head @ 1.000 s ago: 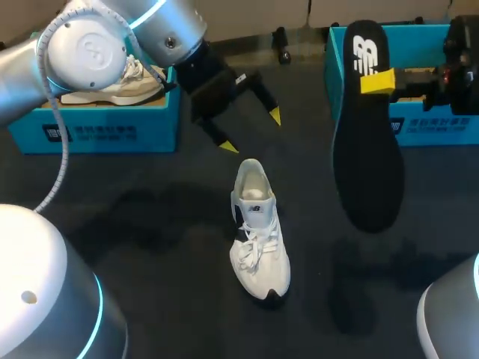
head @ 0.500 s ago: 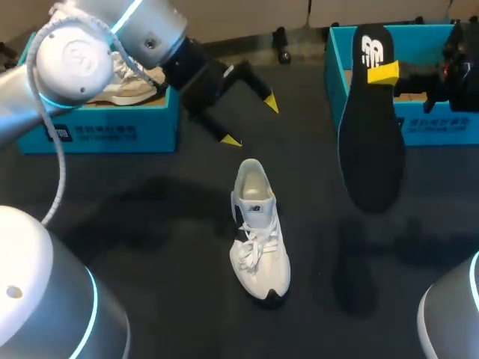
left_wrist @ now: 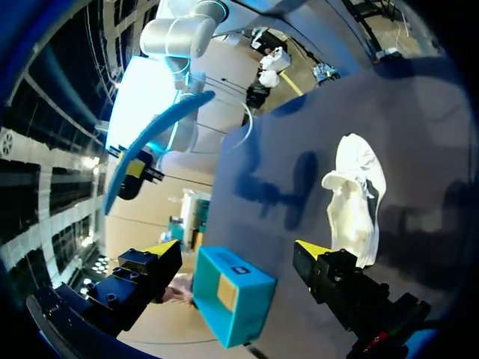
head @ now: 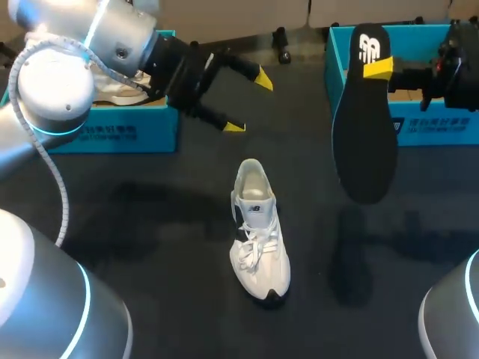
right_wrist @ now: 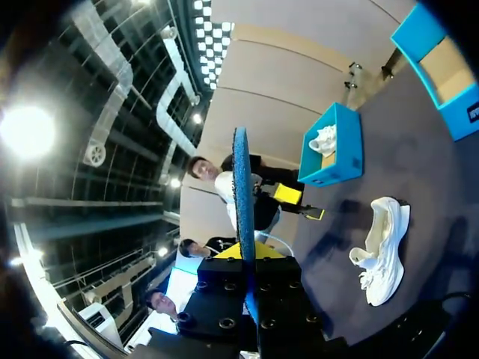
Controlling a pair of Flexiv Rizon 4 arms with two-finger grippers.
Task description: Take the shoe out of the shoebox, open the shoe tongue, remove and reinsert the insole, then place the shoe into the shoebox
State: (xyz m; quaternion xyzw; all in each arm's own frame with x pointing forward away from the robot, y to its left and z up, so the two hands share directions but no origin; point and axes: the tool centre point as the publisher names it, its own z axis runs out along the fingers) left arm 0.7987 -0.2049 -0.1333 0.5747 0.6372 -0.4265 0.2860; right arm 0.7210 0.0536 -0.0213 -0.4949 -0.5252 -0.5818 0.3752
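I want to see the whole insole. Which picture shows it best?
The head view: the insole faces the camera, whole outline showing, held by the right pincer. The right wrist view shows only its thin edge. The left wrist view shows it small, far off.

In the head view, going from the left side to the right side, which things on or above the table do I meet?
The blue shoebox at the left → white shoe → black insole

The left gripper (head: 248,102) hangs with fingers spread wide beyond the heel of the shoe (head: 258,239), while the right gripper (head: 376,69), right of the shoe, pinches the insole (head: 364,142).
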